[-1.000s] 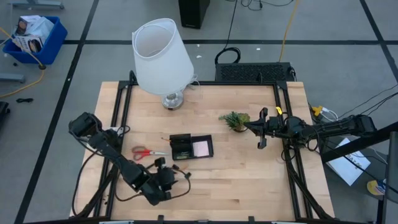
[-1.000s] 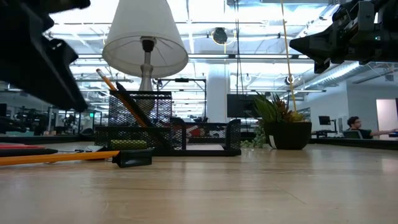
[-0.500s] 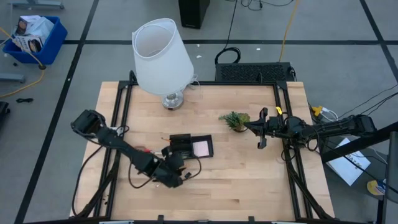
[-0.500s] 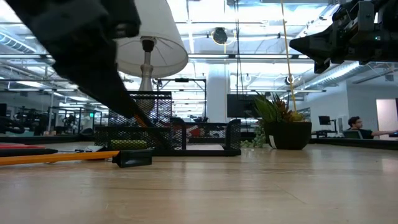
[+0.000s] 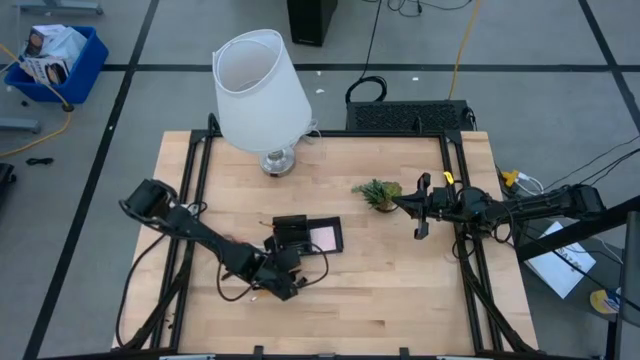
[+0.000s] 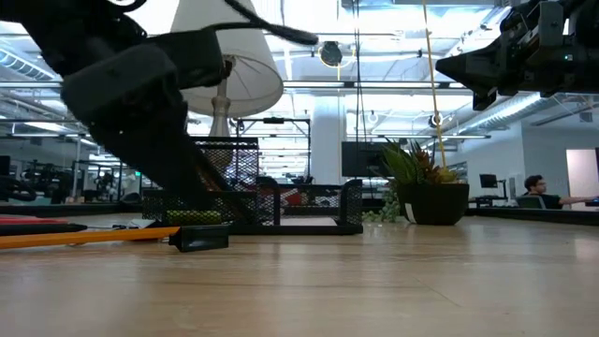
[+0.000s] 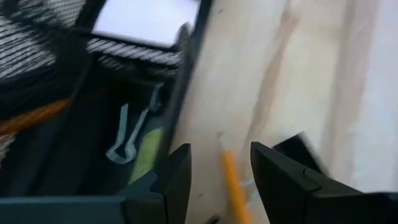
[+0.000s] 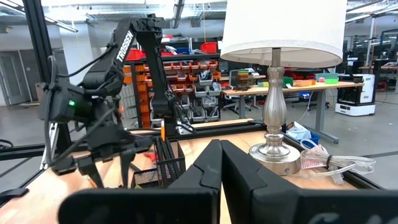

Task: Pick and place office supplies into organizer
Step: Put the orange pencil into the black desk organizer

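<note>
Orange pencil (image 7: 235, 186) lies on the wooden surface (image 5: 400, 280) beside the organizer (image 5: 306, 237), frame centre; the left hand (image 7: 221, 171) hovers apart above it, apparently to straddle it. Right hand (image 5: 418, 210) waits together, mid-right.

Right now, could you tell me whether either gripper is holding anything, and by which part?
Nothing is held. The left gripper is open above a pencil beside the organizer; the right gripper is shut and empty.
</note>
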Controlling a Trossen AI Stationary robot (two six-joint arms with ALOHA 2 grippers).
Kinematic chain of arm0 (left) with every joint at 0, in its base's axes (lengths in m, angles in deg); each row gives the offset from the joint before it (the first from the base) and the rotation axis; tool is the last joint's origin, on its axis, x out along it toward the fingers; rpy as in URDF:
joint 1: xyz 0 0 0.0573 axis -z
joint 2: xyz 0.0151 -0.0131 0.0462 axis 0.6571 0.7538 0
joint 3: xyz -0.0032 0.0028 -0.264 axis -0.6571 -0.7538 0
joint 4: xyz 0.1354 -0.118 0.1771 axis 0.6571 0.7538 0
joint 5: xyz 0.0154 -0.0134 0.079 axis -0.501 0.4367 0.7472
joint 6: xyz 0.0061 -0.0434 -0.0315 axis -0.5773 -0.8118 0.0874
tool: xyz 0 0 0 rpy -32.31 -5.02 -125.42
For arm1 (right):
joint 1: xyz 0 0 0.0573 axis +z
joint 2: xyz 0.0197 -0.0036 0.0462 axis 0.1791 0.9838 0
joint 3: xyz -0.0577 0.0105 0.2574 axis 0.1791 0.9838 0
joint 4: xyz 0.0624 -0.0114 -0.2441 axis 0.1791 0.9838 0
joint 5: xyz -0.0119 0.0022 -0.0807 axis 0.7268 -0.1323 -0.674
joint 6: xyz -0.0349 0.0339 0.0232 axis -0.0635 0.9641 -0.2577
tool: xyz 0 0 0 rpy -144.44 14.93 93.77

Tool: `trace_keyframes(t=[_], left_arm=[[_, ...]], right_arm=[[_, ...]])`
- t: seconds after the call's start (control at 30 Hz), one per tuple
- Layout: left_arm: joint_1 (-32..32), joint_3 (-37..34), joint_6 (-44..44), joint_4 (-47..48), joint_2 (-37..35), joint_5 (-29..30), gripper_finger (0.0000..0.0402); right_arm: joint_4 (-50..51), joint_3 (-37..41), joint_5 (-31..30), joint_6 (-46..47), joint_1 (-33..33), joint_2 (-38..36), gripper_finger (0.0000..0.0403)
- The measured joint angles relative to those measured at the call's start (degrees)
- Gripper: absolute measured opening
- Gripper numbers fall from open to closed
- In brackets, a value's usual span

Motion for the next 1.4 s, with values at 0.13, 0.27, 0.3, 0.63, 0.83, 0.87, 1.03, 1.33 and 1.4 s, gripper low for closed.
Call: trace_keyframes(t=[0.13, 0.27, 0.3, 0.63, 0.83, 0.87, 1.03, 1.33, 1.4], left_arm=[[0.0, 0.1, -0.1, -1.5, 1.2, -0.3, 0.0170], [-0.3, 0.1, -0.3, -1.5, 2.0, -0.4, 0.0170], [-0.6, 0.1, -0.6, -1.5, 2.3, -0.9, 0.0170], [-1.9, 0.1, -0.5, -2.5, 3.7, -3.9, 0.0150], [-2.0, 0.1, -0.6, -2.5, 3.7, -4.2, 0.0080], [-2.0, 0.1, -0.6, -2.5, 3.7, -4.3, 0.0068], [-2.0, 0.1, -0.5, -2.5, 3.7, -4.3, 0.0017], [-2.0, 0.1, 0.0, -2.5, 3.6, -4.6, 0.0049], [-2.0, 0.1, 0.5, -2.6, 3.6, -4.6, 0.0039]], right_arm=[[0.0, 0.0, 0.0, 0.0, 0.0, 0.0, 0.0000], [0.0, 0.0, 0.0, 0.0, 0.0, 0.0, 0.0000], [0.0, 0.0, 0.0, 0.0, 0.0, 0.0, 0.0000], [0.0, 0.0, 0.0, 0.0, 0.0, 0.0, 0.0000], [0.0, 0.0, 0.0, 0.0, 0.0, 0.0, 0.0000], [0.0, 0.0, 0.0, 0.0, 0.0, 0.0, 0.0000], [0.0, 0.0, 0.0, 0.0, 0.0, 0.0, 0.0000], [0.0, 0.0, 0.0, 0.0, 0.0, 0.0, 0.0000], [0.0, 0.0, 0.0, 0.0, 0.0, 0.0, 0.0000]])
